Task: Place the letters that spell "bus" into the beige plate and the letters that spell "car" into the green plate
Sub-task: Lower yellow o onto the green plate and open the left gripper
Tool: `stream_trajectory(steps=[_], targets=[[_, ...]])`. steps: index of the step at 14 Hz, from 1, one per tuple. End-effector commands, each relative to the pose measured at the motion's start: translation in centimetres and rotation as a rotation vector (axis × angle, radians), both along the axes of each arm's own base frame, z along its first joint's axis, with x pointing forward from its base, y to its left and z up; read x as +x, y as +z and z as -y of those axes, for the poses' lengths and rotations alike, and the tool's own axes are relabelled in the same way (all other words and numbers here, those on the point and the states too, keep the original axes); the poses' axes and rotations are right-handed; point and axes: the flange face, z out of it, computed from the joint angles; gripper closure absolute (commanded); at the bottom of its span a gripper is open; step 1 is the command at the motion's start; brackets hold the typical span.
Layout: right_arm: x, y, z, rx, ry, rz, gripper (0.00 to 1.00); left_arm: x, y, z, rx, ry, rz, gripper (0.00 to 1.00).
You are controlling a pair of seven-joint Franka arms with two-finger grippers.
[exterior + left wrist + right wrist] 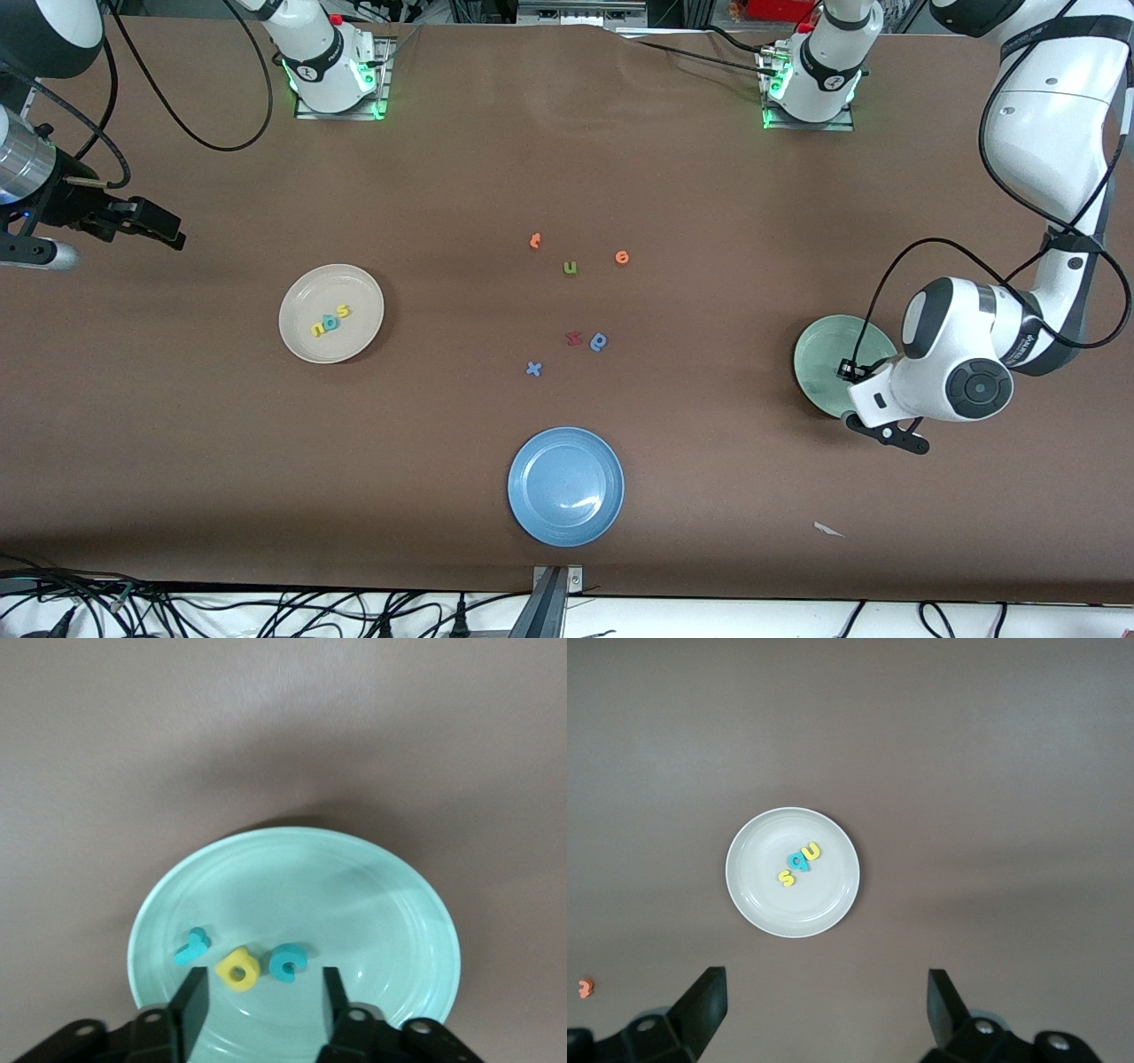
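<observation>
The green plate [819, 359] lies toward the left arm's end of the table, partly covered by the left arm's wrist. My left gripper [260, 997] hangs low over this plate [372, 904], open, with nothing between its fingers. Just off its fingertips the teal r [192, 947], yellow a [238, 969] and teal c [290, 961] lie in the plate. The beige plate [306, 292] holds the yellow u, teal b and yellow s [330, 322] in a row. My right gripper [151, 221] waits open in the air near the right arm's end, seeing the beige plate [749, 895].
A blue plate [565, 486] lies near the front camera's edge. Mid-table are loose letters: two orange ones [535, 240] [622, 257], an olive u [570, 268], a red one [573, 338], a blue round one [599, 342] and a blue x [533, 369]. A white scrap [828, 529] lies nearer the camera than the green plate.
</observation>
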Motion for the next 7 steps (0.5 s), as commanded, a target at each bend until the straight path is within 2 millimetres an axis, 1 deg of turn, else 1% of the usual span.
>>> stream_trajectory(steps=[1, 3, 4, 5, 6, 7], targets=[[0.6, 0.6, -0.1, -0.015, 0.002, 0.012, 0.0, 0.0, 3.7, 0.5, 0.001, -0.005, 0.023, 0.0], [0.6, 0.6, 0.1, -0.014, -0.001, 0.012, 0.0, 0.0, 5.0, 0.7, 0.014, 0.031, 0.046, 0.0], [0.8, 0.6, 0.0, -0.014, 0.001, 0.013, 0.0, -0.1, 5.6, 1.3, 0.025, 0.048, 0.046, 0.0], [0.9, 0.7, 0.0, -0.014, 0.001, 0.015, 0.0, -0.5, 6.3, 1.5, 0.041, 0.081, 0.028, 0.0], [1.0, 0.6, 0.0, -0.014, 0.001, 0.013, 0.0, -0.8, 6.4, 1.8, 0.053, 0.106, 0.007, 0.0], [1.0, 0.6, 0.0, -0.014, 0.001, 0.013, 0.0, -0.8, 7.4, 1.7, 0.066, 0.129, 0.01, 0.0]])
